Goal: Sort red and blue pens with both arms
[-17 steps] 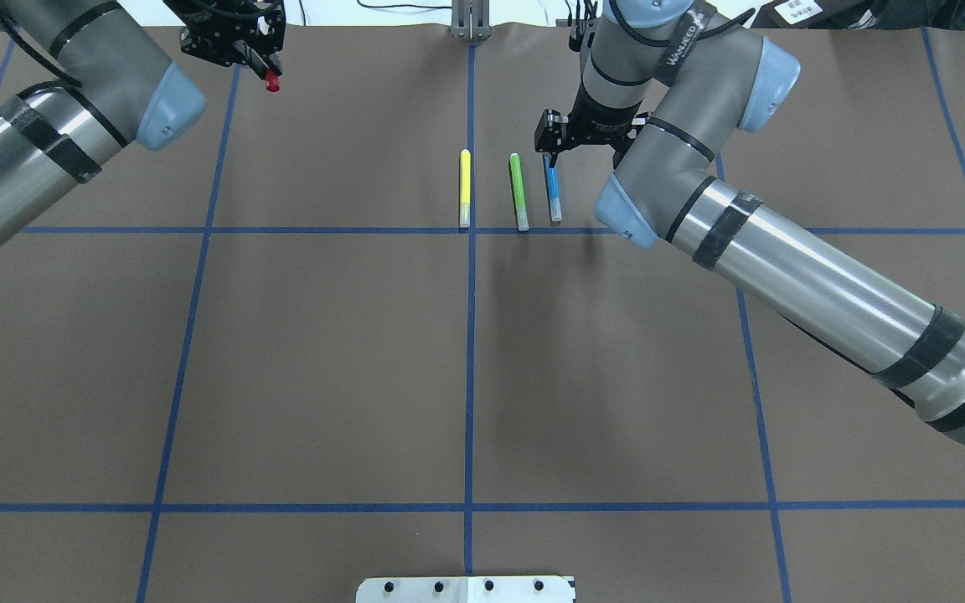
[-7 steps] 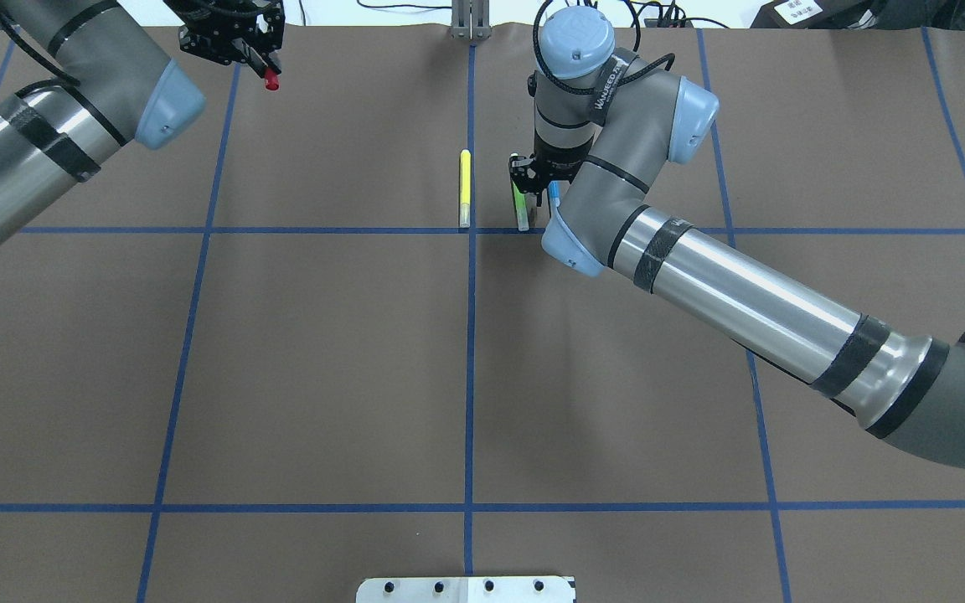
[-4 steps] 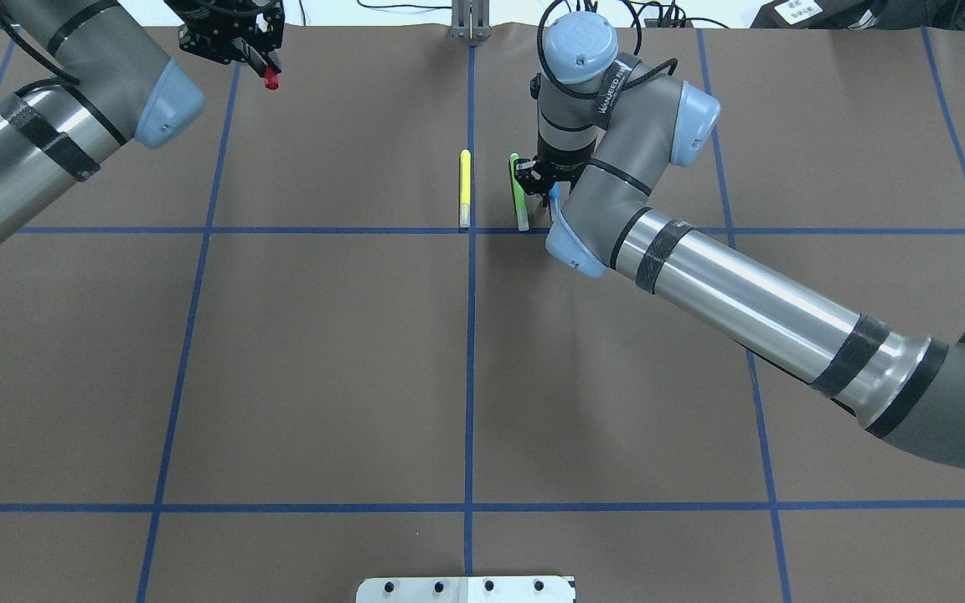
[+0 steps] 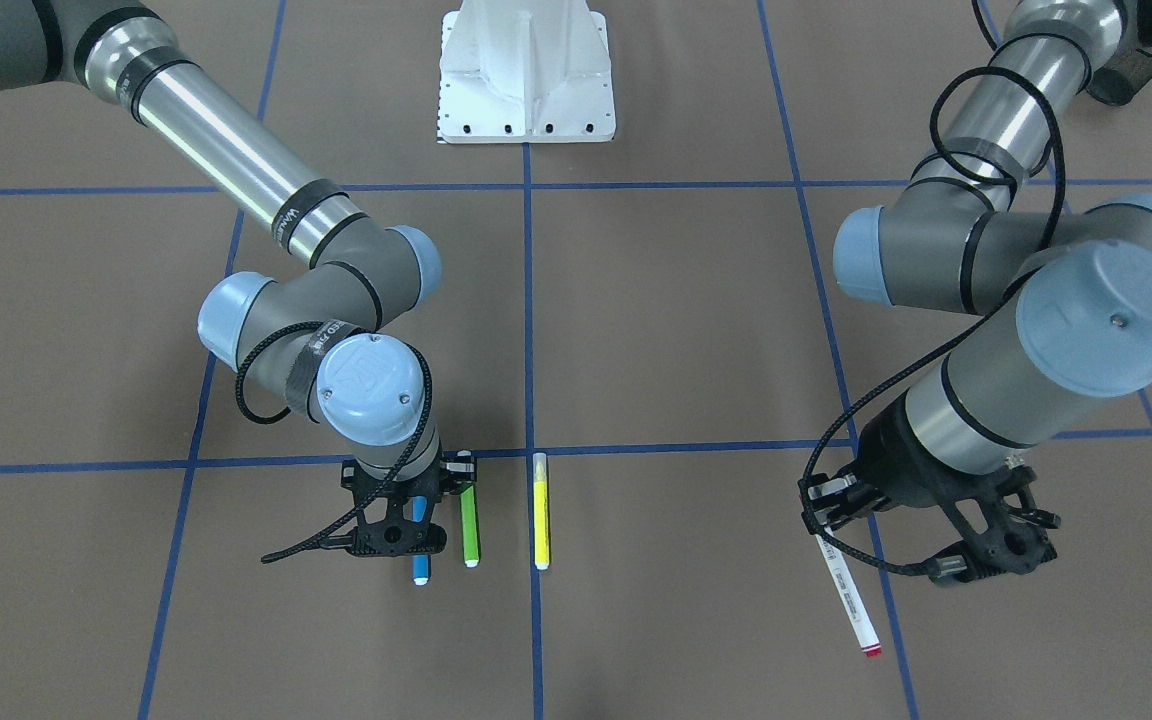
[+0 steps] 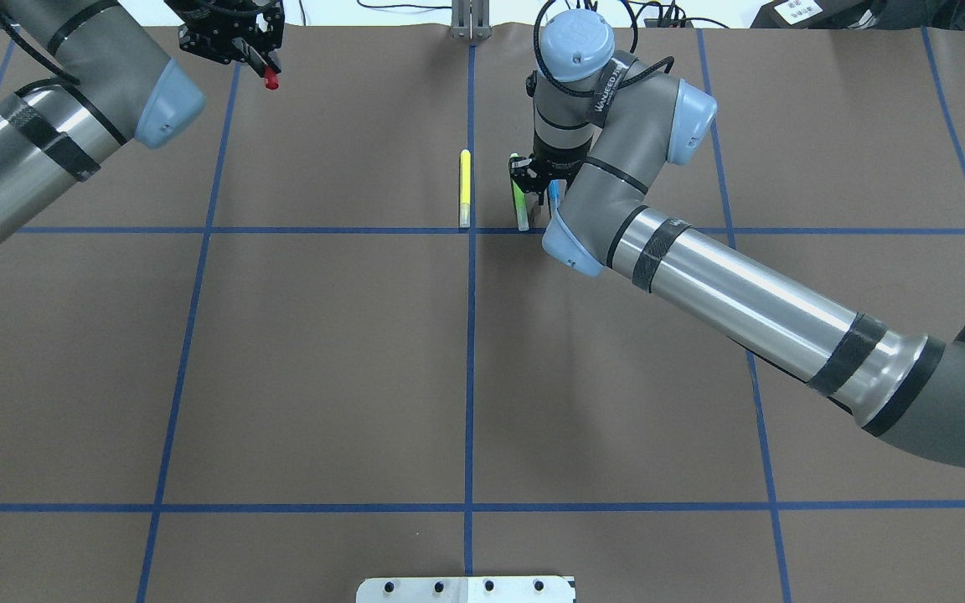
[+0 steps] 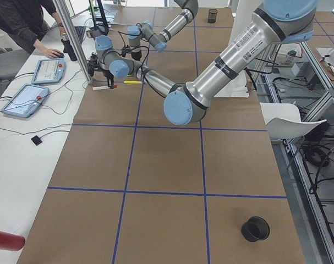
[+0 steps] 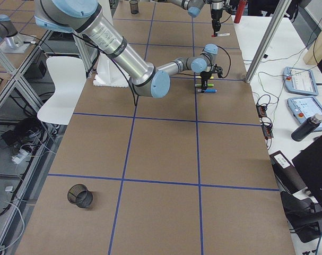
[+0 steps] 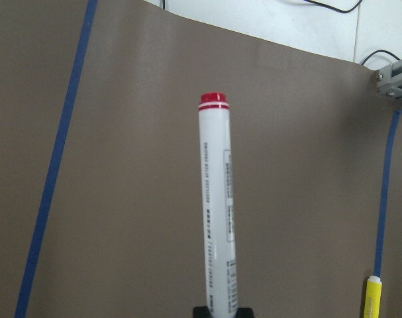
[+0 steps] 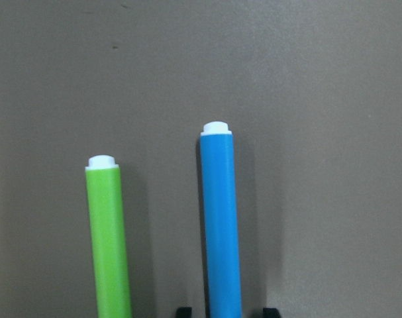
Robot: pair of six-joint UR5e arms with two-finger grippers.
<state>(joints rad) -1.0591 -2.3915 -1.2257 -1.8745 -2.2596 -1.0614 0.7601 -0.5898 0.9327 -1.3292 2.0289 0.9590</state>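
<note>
**Brown paper table: right jaws now straddle the blue pen**

Brown paper (image 5: 323,360) ruled with blue tape covers the table, and the lime-green marker (image 9: 108,238) near its far middle serves as the reference point. A couple of seconds ago the right gripper (image 5: 538,179) stood past the far end of the row with its arm swung out to the robot's right. It has since turned in, and over the last second it has barely shifted. It now sits low over the blue pen (image 9: 220,225), which lies flat just beside the green marker on the robot's right side, parallel to it and not touching.

The wrist view shows one fingertip on each side of the blue barrel with a sliver of paper between, so the jaws are narrow but not yet gripping. The near finger comes down in the slim gap next to the green marker, so closing may nudge that marker.

Well away to the robot's left of the green marker, the left gripper (image 5: 252,59) has not moved. It is clamped on the red pen (image 8: 217,218), whose red end points outward. The yellow marker (image 5: 465,188) lies untouched on the green marker's other side.

The red pen is in hand, and the blue pick seems one squeeze away.
</note>
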